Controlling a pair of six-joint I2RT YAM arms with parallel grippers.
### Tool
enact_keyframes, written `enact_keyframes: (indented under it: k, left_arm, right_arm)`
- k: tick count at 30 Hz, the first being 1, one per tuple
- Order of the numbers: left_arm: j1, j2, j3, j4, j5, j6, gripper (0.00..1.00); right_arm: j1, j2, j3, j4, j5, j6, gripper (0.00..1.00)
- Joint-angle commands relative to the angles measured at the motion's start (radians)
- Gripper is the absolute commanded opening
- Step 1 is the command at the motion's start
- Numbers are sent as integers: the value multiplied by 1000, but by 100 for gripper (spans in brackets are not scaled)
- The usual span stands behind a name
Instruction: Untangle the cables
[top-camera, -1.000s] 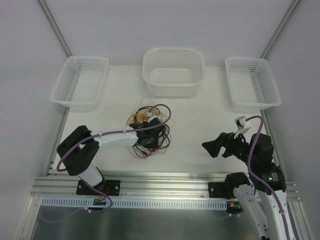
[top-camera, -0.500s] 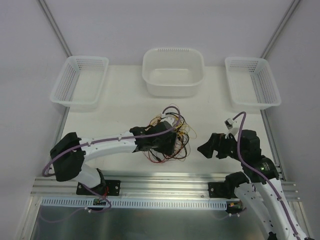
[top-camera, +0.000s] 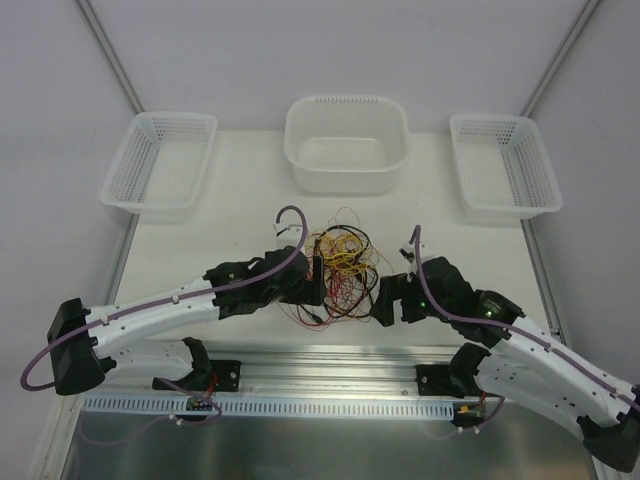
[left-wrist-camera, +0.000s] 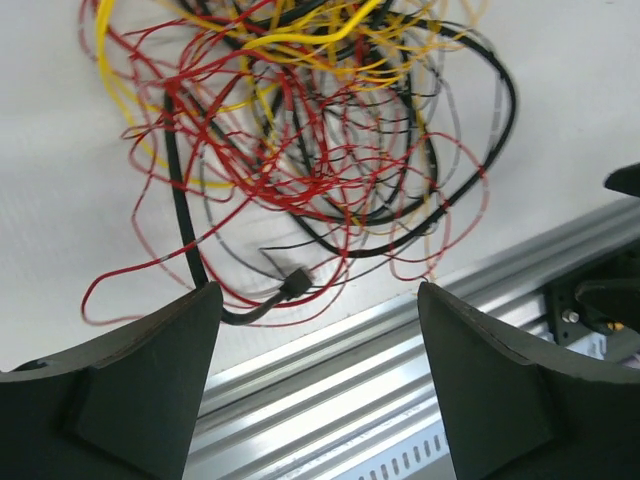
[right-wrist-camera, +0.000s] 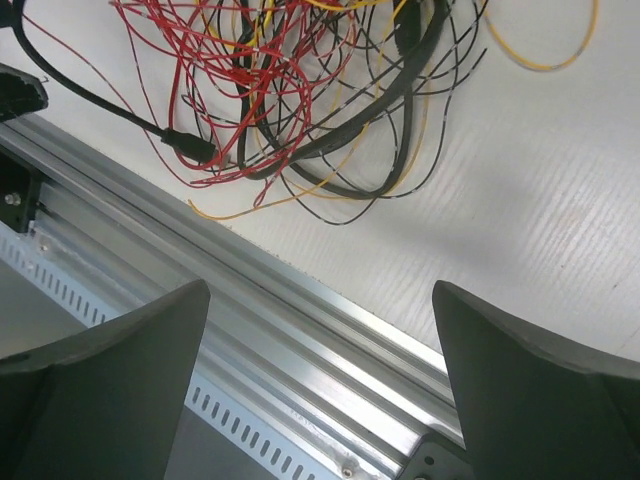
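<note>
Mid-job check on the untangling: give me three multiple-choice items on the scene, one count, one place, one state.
1. How many baskets stand at the table's far edge? A three, B two, C four.
2. Where are the cables? A in a basket, B on the table between left pincer and right pincer, C draped over an arm.
3. The left pincer is: A shut on a cable, B shut and empty, C open.

A, three white baskets show; B, the clump lies between them; C, its fingers stand wide apart.
</note>
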Motion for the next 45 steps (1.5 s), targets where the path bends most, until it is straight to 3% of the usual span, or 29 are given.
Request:
enact_keyframes:
  k: [1,11,18,25,28,32,36,45]
  left_arm:
    - [1,-14,-37,-96,-97,-69,79]
    - [9,44,-65,-102,-175,-124,72]
    - [7,-47,-72,-112,-175,-127,85]
    - [7,-184,-65,-122,-126,-93,88]
    - [7,-204,-74,-126,-117,-98,84]
    - [7,-163,-100,-126,-106,-133,68]
    - [7,-89,-111,-128,-109,-155,58]
    - [9,63,-83,-126,-160,-174,45]
  right_arm:
    - [102,78,63,96,188,57,100]
    - [268,195,107,125,321,80,100]
    - [296,184,120,109,348,80,100]
    - [299,155,124,96,370,74,100]
    - [299,149,121,95,373,74,100]
    - [299,147,117,93,371,80,99]
    - [300,137,112,92,376,83,100]
    - [302,146,84,127,393,83,99]
